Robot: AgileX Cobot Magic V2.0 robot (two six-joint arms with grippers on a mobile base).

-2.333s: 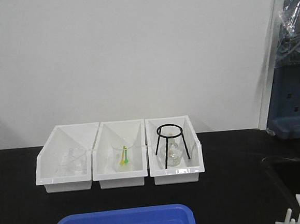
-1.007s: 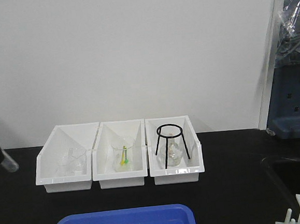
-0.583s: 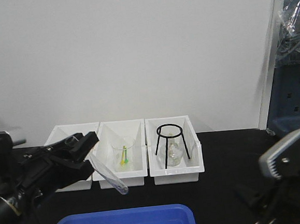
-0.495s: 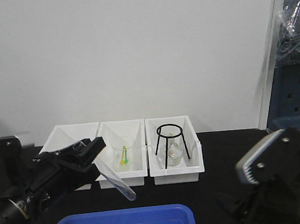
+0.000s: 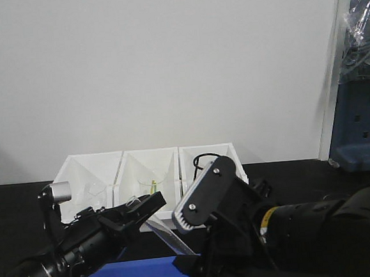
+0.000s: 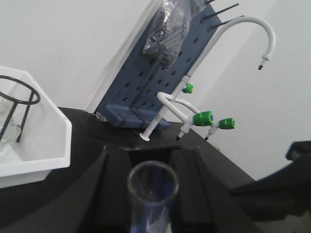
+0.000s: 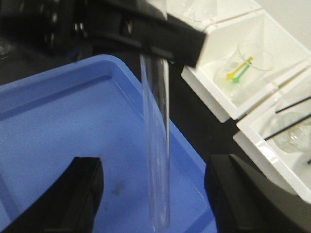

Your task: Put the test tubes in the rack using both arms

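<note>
Tube (image 7: 158, 145), clear and slim, hangs slanting down the middle of the right wrist view, over the tray (image 7: 58, 121). The left gripper (image 5: 146, 209), at top, pinches it near its open end. The right gripper (image 7: 154, 165) gapes wide astride its lower half, not touching. Likely light, slick and brittle: take it mid-length, gently. A blue pegboard rack shows in the left wrist view.
</note>
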